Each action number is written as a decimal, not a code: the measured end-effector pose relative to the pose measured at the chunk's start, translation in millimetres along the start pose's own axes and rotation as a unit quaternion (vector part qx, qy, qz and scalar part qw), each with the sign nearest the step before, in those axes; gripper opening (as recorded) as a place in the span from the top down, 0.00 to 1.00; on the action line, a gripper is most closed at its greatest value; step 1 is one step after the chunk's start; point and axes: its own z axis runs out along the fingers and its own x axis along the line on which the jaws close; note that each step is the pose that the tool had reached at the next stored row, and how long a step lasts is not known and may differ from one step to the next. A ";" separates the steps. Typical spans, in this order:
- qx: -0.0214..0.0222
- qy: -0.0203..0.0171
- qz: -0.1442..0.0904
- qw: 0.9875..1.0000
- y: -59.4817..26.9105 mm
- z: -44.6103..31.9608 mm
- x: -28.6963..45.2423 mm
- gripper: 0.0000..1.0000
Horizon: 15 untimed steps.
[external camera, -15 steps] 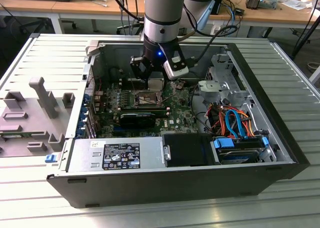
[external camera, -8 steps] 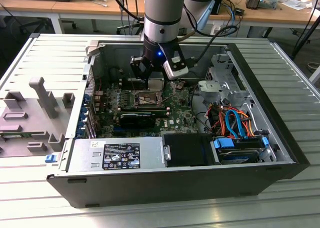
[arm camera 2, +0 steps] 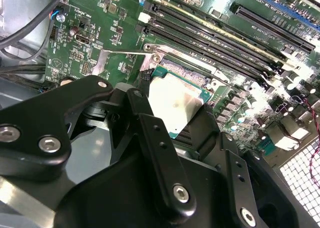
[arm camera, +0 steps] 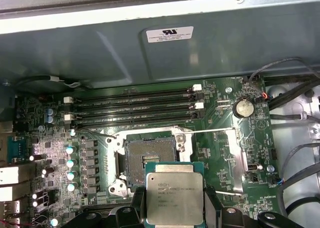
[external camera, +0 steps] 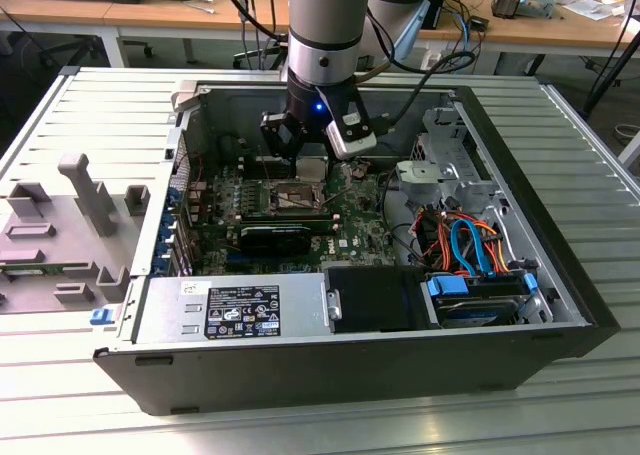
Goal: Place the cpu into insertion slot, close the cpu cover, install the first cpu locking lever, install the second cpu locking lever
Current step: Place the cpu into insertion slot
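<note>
Office desks [external camera: 90, 15] sat at the back, and up front the open computer case [external camera: 330, 375] lay on its side. Down inside, the gripper [arm camera: 174, 210] was clamped on the cpu [arm camera: 174, 195], fingers [arm camera: 210, 208] pinching two opposite edges. The chip hung flat just over the far edge of the bare insertion slot [arm camera: 150, 158] on the green motherboard [arm camera: 215, 158]. It looked a light, stiff little plate, likely delicate underneath, so those edges seemed the right hold.
</note>
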 end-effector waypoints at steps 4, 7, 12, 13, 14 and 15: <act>0.000 0.000 0.002 1.000 0.0 0.0 0.0 0.45; 0.000 0.000 0.003 1.000 0.0 0.0 0.0 0.45; 0.000 0.000 0.004 1.000 0.0 0.0 0.0 0.45; 0.000 0.000 0.005 1.000 0.0 0.0 0.0 0.45; 0.000 -0.001 0.005 1.000 0.0 0.0 0.0 0.45; 0.000 -0.001 0.005 1.000 0.0 0.0 0.0 0.45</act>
